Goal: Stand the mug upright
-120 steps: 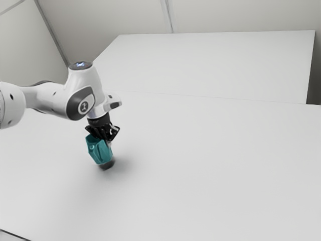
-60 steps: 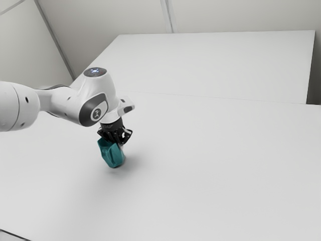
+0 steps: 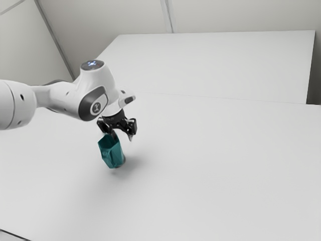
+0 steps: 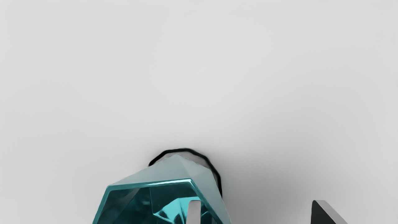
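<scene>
In the exterior view we have our gripper just above the teal mug, its jaws apart; the mug is on the white table, mouth up and base down, though we cannot tell whether it leans slightly; in the wrist view we see one finger at the mug's open mouth, the other beyond its wall, clear of it.

End effector open. One fingertip over or in the mug mouth, can't tell which; other outside, clear of the wall. Rim teal, faceted; base dark-edged. Worktop pale grey.
</scene>
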Robot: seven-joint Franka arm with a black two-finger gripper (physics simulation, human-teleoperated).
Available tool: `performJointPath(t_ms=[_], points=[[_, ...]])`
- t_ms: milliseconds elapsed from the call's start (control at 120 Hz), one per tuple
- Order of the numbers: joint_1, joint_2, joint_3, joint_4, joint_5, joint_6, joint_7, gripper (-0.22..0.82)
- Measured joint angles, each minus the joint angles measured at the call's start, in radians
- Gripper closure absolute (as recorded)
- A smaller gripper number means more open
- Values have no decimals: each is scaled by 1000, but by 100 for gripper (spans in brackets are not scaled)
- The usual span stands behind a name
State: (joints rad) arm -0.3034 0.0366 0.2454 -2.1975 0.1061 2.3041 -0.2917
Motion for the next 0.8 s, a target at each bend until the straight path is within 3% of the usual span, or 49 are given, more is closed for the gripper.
performJointPath(t_ms=[133,292,800], points=[[6,-5,-4,56,-2,-34,-2,16],[8,-4,-7,208,-2,-172,0,9],[20,-3,-7,550,-29,-565,117,3]])
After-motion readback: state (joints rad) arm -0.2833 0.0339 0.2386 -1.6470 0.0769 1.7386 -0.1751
